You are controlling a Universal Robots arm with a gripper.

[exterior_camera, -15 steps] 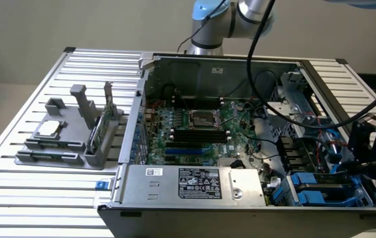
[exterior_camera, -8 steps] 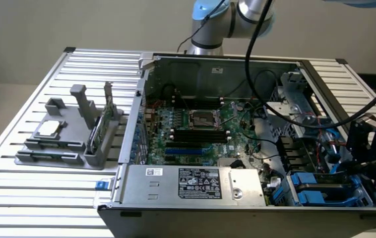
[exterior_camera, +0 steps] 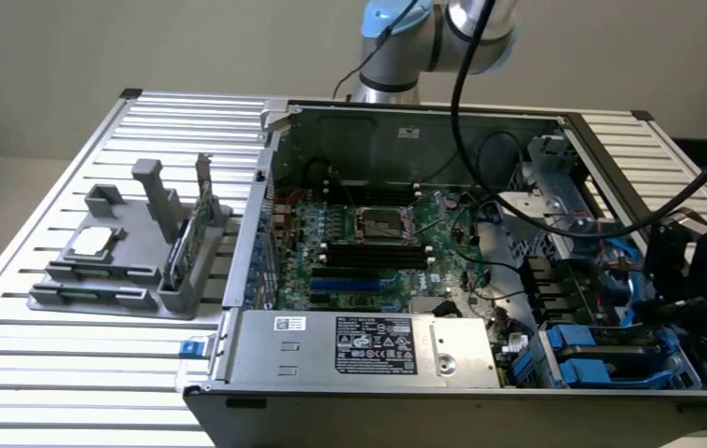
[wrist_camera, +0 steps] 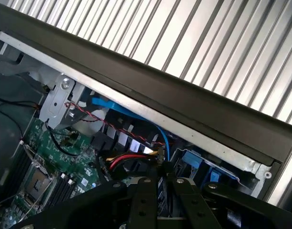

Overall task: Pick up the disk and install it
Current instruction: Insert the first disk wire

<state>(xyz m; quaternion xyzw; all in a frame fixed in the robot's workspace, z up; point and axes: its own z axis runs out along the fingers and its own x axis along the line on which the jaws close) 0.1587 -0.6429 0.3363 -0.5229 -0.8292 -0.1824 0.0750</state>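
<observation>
Working the open computer case, which is lying on its side on the slatted desk with the side panel off. I judge that layout is there to give the arm a way in from above.

- The end effector is hanging at the exterior view's right, over the drive-bay corner of the case. That suits work at the bay rather than at the motherboard.
- In the wrist view its fingers are sitting pressed nearly together, with a thin dark slot showing between them. I am not making out anything pinched there and cannot tell whether the slot is bare.
- I am reading the disk as lying in the bay at the case's front corner, beside the power supply and just below the end effector. Whether it is fully seated, I cannot tell.
- Of the disk's look I am seeing blue plastic carrier edges framing a darker grey slab. I am not picking out a label.
- Red and yellow cables are running close to the bay.
- The grey fixture is sitting well apart at the exterior view's left, carrying a silver chip laid flat and a green card on edge. My guess is the parts are staged that way for easy gripping.
</observation>
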